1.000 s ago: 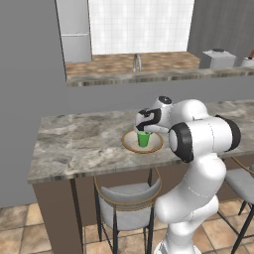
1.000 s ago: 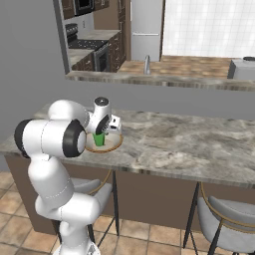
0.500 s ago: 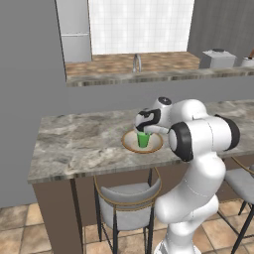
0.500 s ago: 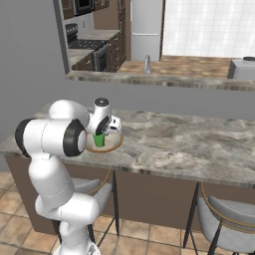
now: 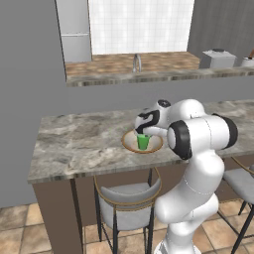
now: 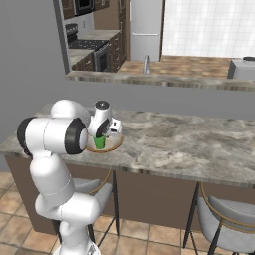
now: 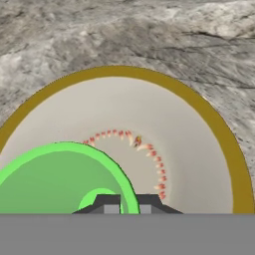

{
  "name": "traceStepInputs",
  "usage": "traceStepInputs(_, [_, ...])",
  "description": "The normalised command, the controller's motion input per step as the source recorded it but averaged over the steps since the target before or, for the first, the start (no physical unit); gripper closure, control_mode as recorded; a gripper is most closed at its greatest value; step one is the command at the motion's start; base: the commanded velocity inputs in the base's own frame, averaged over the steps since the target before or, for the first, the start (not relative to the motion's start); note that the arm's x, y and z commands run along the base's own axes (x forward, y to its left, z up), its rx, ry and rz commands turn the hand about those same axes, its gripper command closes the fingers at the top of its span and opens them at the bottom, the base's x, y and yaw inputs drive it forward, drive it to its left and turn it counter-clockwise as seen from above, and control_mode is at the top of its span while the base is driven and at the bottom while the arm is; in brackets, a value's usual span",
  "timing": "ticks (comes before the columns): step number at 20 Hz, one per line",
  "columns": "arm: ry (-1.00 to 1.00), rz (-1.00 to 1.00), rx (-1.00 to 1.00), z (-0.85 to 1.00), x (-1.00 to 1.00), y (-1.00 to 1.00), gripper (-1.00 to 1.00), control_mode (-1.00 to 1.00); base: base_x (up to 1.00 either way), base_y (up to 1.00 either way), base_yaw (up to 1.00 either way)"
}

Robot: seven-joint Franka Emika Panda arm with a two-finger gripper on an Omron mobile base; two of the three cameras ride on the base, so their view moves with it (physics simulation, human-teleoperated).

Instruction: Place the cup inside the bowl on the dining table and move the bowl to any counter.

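Observation:
The green cup (image 5: 143,142) stands upright inside the tan-rimmed bowl (image 5: 128,144) on the dining table (image 5: 74,144), near its front edge. My gripper (image 5: 143,133) comes down with the cup from above. In the right base view the cup (image 6: 99,142) sits in the bowl (image 6: 117,144) under the gripper (image 6: 101,135). In the hand view the cup (image 7: 55,179) fills the lower left over the bowl's cream inside (image 7: 199,164). The gripper (image 7: 128,201) is shut on the cup's rim, one dark tip on each side of the green wall.
Behind the table runs a counter (image 5: 149,64) with a sink faucet (image 5: 135,62) and a grey appliance (image 5: 217,58). Stools (image 5: 124,198) are tucked under the table's front. A fridge (image 6: 146,27) and a stove (image 6: 82,45) stand at the back left.

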Motion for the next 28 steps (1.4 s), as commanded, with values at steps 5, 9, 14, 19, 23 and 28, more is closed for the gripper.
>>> traceStepInputs(5, [0.0, 0.0, 0.0, -0.11, 0.0, 0.0, 1.0, -1.0, 0.0, 0.0, 0.0])
traceStepInputs(9, [0.0, 0.0, 0.0, -0.1, 0.0, 0.0, 1.0, -1.0, 0.0, 0.0, 0.0])
traceStepInputs(14, [0.0, 0.0, 0.0, -0.1, 0.0, 0.0, 1.0, -1.0, 0.0, 0.0, 0.0])
traceStepInputs(19, [0.0, 0.0, 0.0, -0.08, 0.0, 0.0, 1.0, -1.0, 0.0, 0.0, 0.0])
traceStepInputs(23, [0.0, 0.0, 0.0, 0.0, 0.0, 0.0, 1.0, -1.0, 0.0, 0.0, 0.0])
traceStepInputs(28, [0.0, 0.0, 0.0, 0.0, 0.0, 0.0, 1.0, -1.0, 0.0, 0.0, 0.0])
